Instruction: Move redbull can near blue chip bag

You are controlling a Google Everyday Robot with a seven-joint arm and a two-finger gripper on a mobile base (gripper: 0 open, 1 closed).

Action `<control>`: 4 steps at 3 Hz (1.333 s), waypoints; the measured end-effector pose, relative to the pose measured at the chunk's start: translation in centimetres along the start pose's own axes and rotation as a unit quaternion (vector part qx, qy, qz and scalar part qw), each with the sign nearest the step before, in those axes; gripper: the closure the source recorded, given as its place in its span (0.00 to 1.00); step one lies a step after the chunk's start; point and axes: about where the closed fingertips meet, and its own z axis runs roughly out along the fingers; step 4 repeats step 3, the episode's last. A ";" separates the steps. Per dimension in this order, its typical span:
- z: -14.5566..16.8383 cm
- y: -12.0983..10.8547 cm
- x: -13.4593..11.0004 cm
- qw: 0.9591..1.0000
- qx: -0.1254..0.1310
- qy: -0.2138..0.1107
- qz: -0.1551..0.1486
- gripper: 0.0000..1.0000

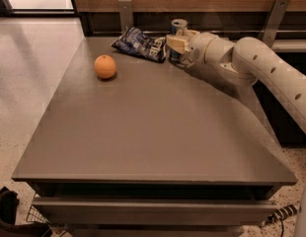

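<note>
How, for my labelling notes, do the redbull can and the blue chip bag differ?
The redbull can stands upright; the blue chip bag lies flat, crumpled. The can is slim, silver-topped; the bag is wide, dark blue with white lettering. The gripper is at the can, not the bag. Both sit side by side at the far edge of the table.

Cream-coloured gripper (177, 47), upper centre of frame, on a smooth off-white arm (264, 68) of rounded segments marked with small dark spots.
</note>
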 end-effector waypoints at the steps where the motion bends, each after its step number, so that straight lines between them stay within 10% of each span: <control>1: 0.0 0.0 -0.1 1.000 0.000 0.000 0.000 0.53; 3: 0.2 0.2 -0.1 1.000 -0.002 0.000 0.000 0.06; 4: 0.2 0.2 -0.1 1.000 -0.002 0.000 0.000 0.06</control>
